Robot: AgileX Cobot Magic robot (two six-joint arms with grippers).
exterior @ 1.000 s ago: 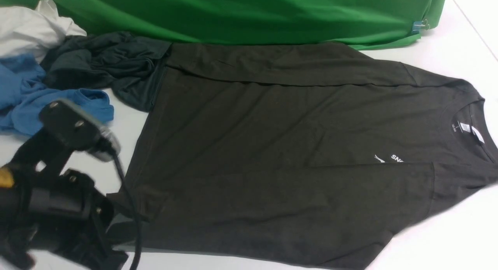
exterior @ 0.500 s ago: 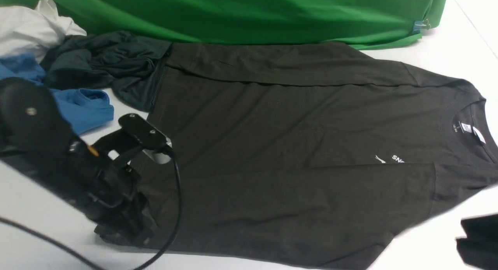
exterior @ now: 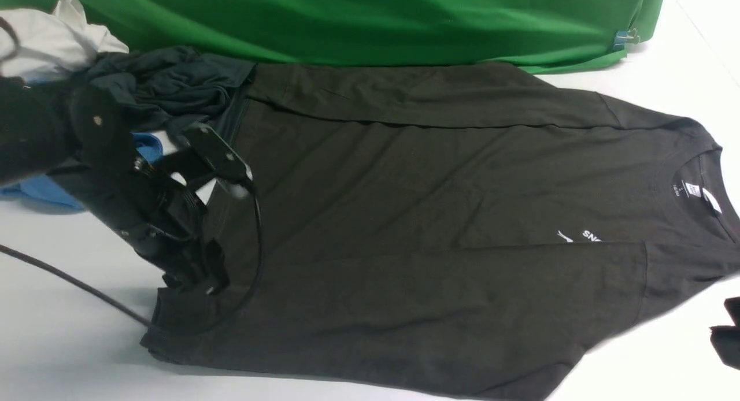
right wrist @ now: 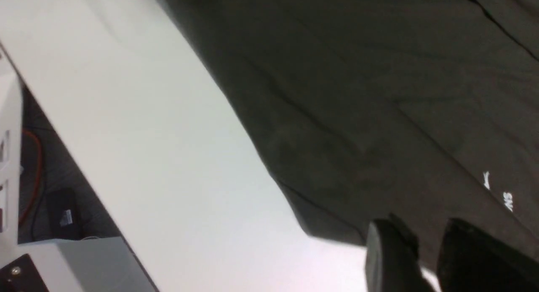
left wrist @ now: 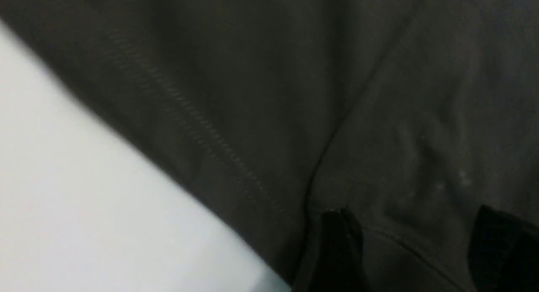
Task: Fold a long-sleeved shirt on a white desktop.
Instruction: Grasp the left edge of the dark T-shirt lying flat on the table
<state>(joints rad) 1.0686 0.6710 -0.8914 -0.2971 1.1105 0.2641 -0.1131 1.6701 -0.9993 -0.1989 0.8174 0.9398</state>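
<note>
Backdrop: green cloth [exterior: 370,19] hangs behind a white bench [exterior: 69,343].
Front view, change: the left pincer [exterior: 196,281] has come down over the shirt's hem, and its jaws have gone from together to apart. The right pincer [exterior: 729,334] has slipped back to the picture's edge.
Meaning: the hem corner looks freshly released, so I judge the sleeve folds done and a crosswise fold next.
Front view, shirt: the long-sleeved shirt [exterior: 433,216] lies flat on the bench, its hem under the left pincer and its collar, with a white neck label [exterior: 691,188], beside the right pincer. Both sleeves are folded over the body.
Left wrist view: the left pincer's jaws stand wide apart over the stitched hem [left wrist: 202,128], gripping nothing, with bare bench just beside.
Right wrist view: the right pincer [right wrist: 425,241] shows a narrow empty gap, poised at the shirt's edge near the white logo [right wrist: 497,191].
</note>
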